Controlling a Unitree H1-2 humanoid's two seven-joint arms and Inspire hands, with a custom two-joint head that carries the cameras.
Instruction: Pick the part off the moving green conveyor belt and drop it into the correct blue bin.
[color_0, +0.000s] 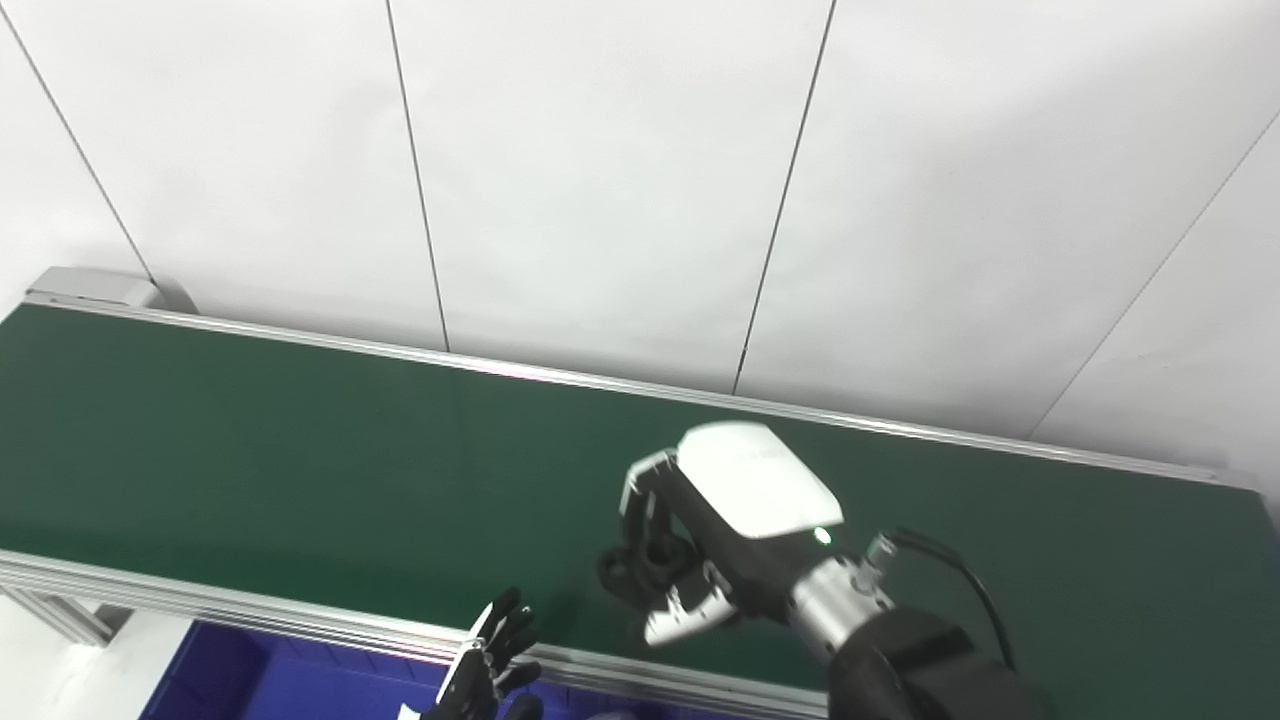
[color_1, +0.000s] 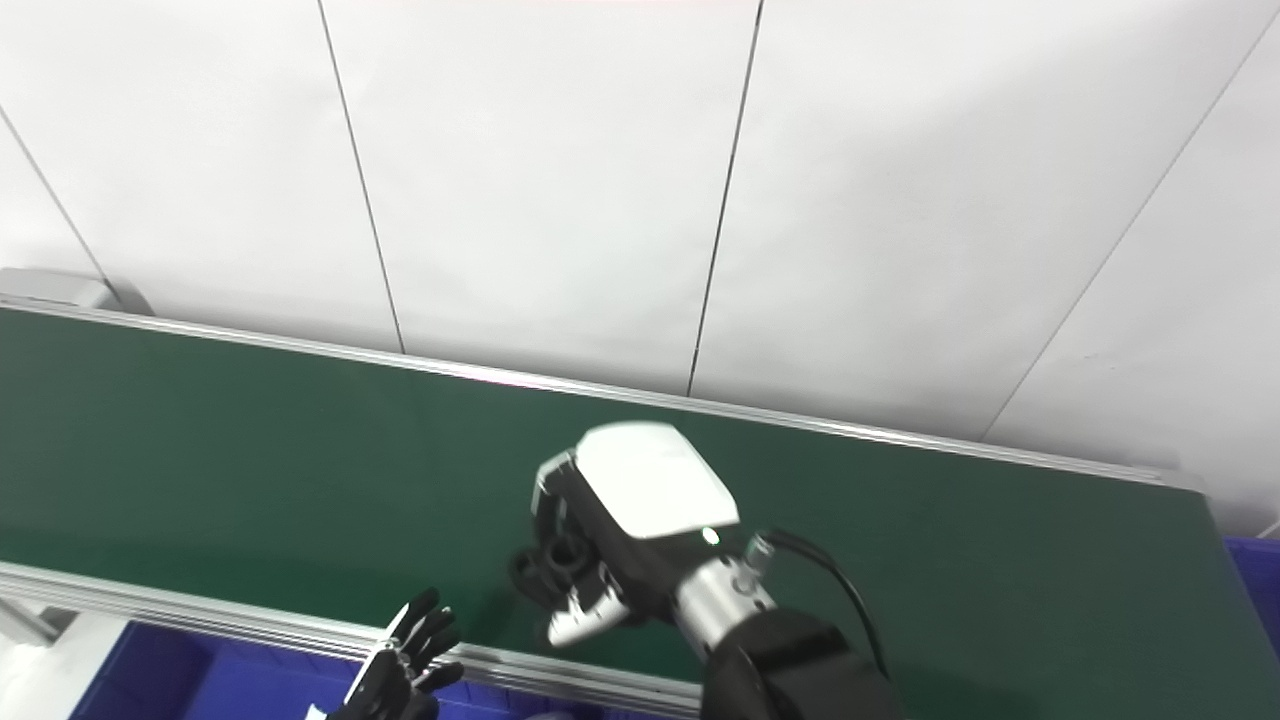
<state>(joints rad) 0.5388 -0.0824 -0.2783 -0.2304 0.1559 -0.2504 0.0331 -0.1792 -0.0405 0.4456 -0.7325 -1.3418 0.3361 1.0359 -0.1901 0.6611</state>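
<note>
Here the right hand (color_0: 700, 540) hangs over the green belt (color_0: 250, 460), fingers curled round a small black part (color_0: 640, 570) and clasping it just above the belt's near side. The left hand (color_0: 495, 660) shows only at the bottom edge, beside the near rail (color_0: 250, 605), fingers spread and holding nothing. A blue bin (color_0: 260, 680) lies below that rail.
</note>
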